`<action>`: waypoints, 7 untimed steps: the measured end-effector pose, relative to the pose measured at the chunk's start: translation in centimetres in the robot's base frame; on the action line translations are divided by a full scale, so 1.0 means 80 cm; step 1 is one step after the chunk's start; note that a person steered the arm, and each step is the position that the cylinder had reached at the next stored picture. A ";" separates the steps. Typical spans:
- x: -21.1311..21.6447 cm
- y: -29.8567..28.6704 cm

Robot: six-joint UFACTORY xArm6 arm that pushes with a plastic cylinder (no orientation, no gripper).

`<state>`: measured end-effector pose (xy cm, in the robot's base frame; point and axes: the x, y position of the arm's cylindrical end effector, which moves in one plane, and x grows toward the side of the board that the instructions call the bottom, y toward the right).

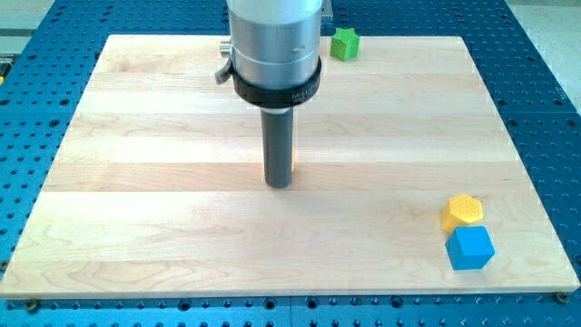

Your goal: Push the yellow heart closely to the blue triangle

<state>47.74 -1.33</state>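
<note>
Peeking behind my tip (278, 184), orange sliver (293, 166)

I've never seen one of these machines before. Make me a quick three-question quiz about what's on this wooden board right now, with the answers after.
1. True or false: my tip is touching the yellow block.
2. Which block sits at the view's top edge of the board? A) blue B) green C) yellow
3. Fill in: the yellow block sits just above the ____ block, at the view's lower right.

Key:
1. False. My tip is near the board's middle, well to the view's left of both blocks.
2. B, the green block.
3. Blue; the two look nearly touching.
</note>
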 end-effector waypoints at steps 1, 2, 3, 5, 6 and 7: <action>-0.006 0.014; -0.007 0.017; -0.026 0.017; -0.064 0.013; -0.074 0.011; -0.039 -0.001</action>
<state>44.61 -1.43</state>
